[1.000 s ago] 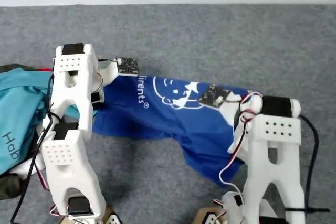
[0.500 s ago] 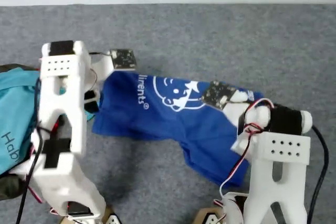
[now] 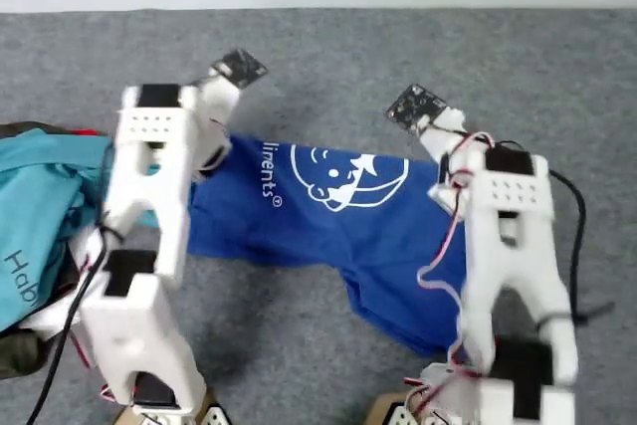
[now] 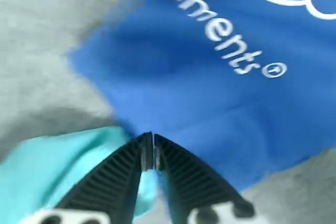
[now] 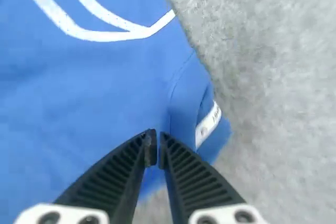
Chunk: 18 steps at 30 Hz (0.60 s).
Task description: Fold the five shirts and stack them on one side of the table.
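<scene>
- Since the earlier frames both arms have been swung forward. The left arm [image 3: 149, 196] and right arm [image 3: 508, 236] are now stretched over the blue shirt [image 3: 328, 216], which has hardly been shifted.
- The left jaws are closed tip to tip above the shirt's corner, beside the teal shirt [image 3: 40, 216]; no cloth is seen pinched.
- The right jaws are likewise closed, above the labelled collar, with nothing held.
- The blue shirt is folded in half lengthwise on the grey bench [image 3: 328, 57], so folding is judged under way.
- The teal shirt is heaped at the bench's left edge.

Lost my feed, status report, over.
Left hand shut, right hand shut, both over blue shirt. Shirt lies folded in half lengthwise. Teal shirt bunched beside it.
</scene>
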### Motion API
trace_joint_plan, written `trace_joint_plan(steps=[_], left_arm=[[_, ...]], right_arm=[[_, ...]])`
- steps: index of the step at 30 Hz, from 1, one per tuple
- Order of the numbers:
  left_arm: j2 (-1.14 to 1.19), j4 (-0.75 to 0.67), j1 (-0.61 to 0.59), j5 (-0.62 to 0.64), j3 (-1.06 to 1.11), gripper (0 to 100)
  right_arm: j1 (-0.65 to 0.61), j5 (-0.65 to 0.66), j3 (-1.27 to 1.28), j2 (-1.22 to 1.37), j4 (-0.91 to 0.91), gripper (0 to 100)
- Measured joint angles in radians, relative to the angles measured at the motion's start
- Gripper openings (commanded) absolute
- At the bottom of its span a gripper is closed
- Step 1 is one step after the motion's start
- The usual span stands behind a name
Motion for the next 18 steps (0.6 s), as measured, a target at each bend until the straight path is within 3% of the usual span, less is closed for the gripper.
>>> trace_joint_plan(steps=[10, 18], left_arm=[[0.127, 0.152, -0.017, -0.015, 0.000, 0], [0.127, 0.232, -0.032, -0.054, 0.003, 0]], right_arm=[[0.020, -0.044, -0.338, 0.512, -0.057, 0.9], [0.032, -0.072, -0.551, 0.631, 0.069, 0.9]])
